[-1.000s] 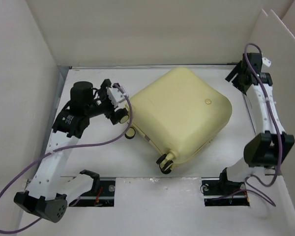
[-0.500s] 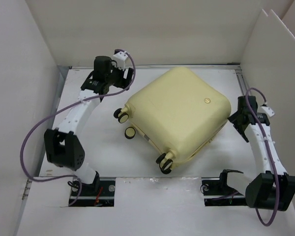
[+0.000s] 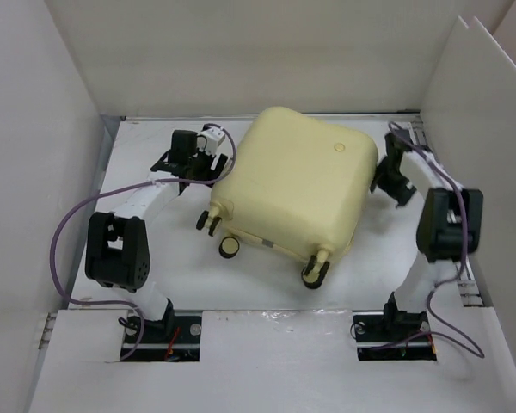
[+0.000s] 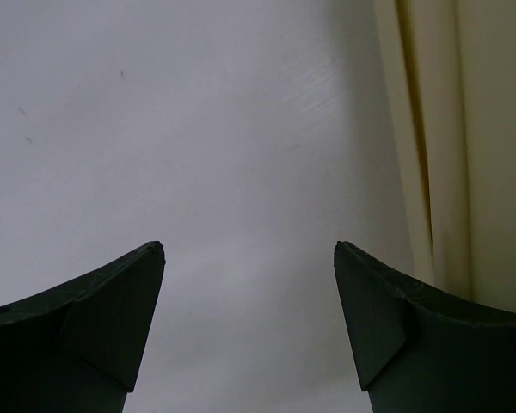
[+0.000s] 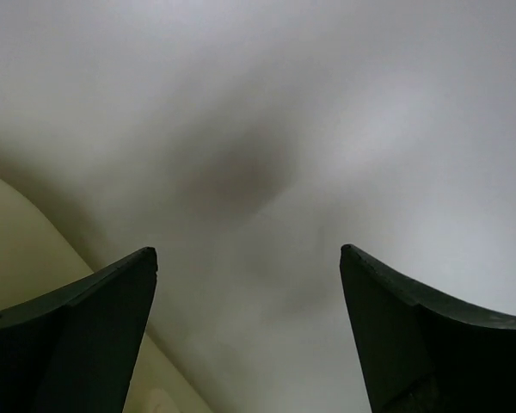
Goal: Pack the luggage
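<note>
The luggage (image 3: 297, 185) is a pale yellow hard-shell suitcase lying shut and flat in the middle of the table, its small wheels (image 3: 313, 274) pointing toward the near edge. My left gripper (image 3: 221, 169) stands open against its left flank. The left wrist view shows that gripper (image 4: 249, 249) with nothing between its fingers and the luggage's seamed side (image 4: 482, 129) just right of the right finger. My right gripper (image 3: 385, 177) is open beside the right flank. In the right wrist view this gripper (image 5: 248, 251) is empty, with the luggage shell (image 5: 26, 232) at lower left.
White cardboard walls close the table in on the left (image 3: 34, 172), at the back (image 3: 258, 60) and on the right (image 3: 490, 129). A purple cable (image 3: 77, 215) loops off the left arm, and another (image 3: 447, 335) hangs by the right base.
The luggage has turned and slid toward the back. My left gripper came down from the back to its left flank, and my right gripper moved down along its right flank.
</note>
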You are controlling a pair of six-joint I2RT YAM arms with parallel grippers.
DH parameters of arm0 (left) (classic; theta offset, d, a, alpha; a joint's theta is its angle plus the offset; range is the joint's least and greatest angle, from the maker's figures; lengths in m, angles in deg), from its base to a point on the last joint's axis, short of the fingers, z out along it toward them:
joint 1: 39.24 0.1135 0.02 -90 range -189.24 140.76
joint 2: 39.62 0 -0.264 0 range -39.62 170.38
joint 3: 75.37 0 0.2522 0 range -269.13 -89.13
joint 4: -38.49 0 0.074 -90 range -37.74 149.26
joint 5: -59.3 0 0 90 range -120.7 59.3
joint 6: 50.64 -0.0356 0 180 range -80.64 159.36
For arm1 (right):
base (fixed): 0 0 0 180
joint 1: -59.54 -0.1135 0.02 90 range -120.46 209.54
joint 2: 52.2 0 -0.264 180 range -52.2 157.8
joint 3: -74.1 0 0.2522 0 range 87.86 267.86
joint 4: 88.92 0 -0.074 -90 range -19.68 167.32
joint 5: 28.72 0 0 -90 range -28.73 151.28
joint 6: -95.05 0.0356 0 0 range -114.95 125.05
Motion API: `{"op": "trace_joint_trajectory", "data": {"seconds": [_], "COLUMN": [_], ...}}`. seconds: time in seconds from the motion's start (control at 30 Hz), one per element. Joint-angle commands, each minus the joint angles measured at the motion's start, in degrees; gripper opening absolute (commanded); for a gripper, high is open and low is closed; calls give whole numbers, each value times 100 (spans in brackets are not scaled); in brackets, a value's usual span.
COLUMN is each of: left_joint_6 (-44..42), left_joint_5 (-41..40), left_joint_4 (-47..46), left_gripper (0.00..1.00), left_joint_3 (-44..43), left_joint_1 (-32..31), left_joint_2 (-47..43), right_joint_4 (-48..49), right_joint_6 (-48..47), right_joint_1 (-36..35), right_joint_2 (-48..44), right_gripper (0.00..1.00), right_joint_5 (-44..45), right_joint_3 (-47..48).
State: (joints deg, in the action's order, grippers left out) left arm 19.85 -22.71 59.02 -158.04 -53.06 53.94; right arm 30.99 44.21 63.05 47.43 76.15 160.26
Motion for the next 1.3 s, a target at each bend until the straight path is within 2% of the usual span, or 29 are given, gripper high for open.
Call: {"op": "trace_joint_trajectory", "data": {"seconds": [0.0, 0.07, 0.1, 0.13, 0.2, 0.23, 0.3, 0.37, 0.4, 0.5, 0.6, 0.7, 0.77, 0.87, 1.07, 1.17, 1.27], "left_joint_6": [-308, -369, -474, -562, -834, -931, -1194, -1641, -1783, -2222, -2443, -3136, -4002, -4596, -6229, -6512, -7153], "left_joint_5": [220, 510, 798, 940, 1282, 1415, 1880, 2231, 2320, 2654, 2848, 2901, 2972, 3130, 3270, 3113, 2701], "left_joint_4": [-61, -61, 69, 71, 219, 220, 430, 545, 615, 616, 616, 1054, 1712, 2536, 4014, 4332, 5017], "left_gripper": [77, 77, 77, 77, 75, 75, 73, 73, 73, 73, 73, 76, 80, 86, 92, 93, 93], "left_joint_3": [456, 666, 790, 791, 975, 1045, 1194, 1309, 1414, 1468, 1284, 617, -48, -823, -1283, -1449, -1608], "left_joint_1": [46, 116, 117, 117, 117, 117, 117, 39, -23, -155, -156, -217, -366, -498, -867, -1297, -1938], "left_joint_2": [-496, -680, -812, -813, -1041, -1128, -1348, -1506, -1681, -1998, -2122, -2122, -2035, -1895, -1947, -2105, -2158], "right_joint_4": [1066, 802, 566, 468, 414, 492, 825, 1527, 1748, 1891, 1539, 1539, 1539, 1268, 503, 142, -8], "right_joint_6": [-1012, -1278, -1392, -1393, -1393, -1393, -1393, -1393, -1393, -1629, -1859, -1859, -1859, -1912, -2263, -2394, -2465], "right_joint_1": [-956, -1263, -1334, -1405, -1563, -1564, -1695, -1696, -1748, -1819, -1740, -1354, -1021, -529, -61, -8, 45], "right_joint_2": [1551, 2267, 2923, 3235, 3875, 3975, 3976, 3722, 3634, 3388, 2940, 2196, 1824, 1261, 1409, 1462, 912], "right_gripper": [91, 91, 90, 90, 88, 87, 87, 87, 87, 87, 89, 90, 91, 94, 96, 96, 96], "right_joint_5": [-1258, -1784, -2152, -2155, -2821, -3032, -3639, -4121, -4646, -4889, -4477, -3880, -3361, -3192, -3237, -2859, -2613], "right_joint_3": [2475, 3679, 4868, 5454, 6727, 6908, 6910, 6367, 6191, 6005, 5874, 5295, 5031, 4696, 4722, 4722, 4347]}}
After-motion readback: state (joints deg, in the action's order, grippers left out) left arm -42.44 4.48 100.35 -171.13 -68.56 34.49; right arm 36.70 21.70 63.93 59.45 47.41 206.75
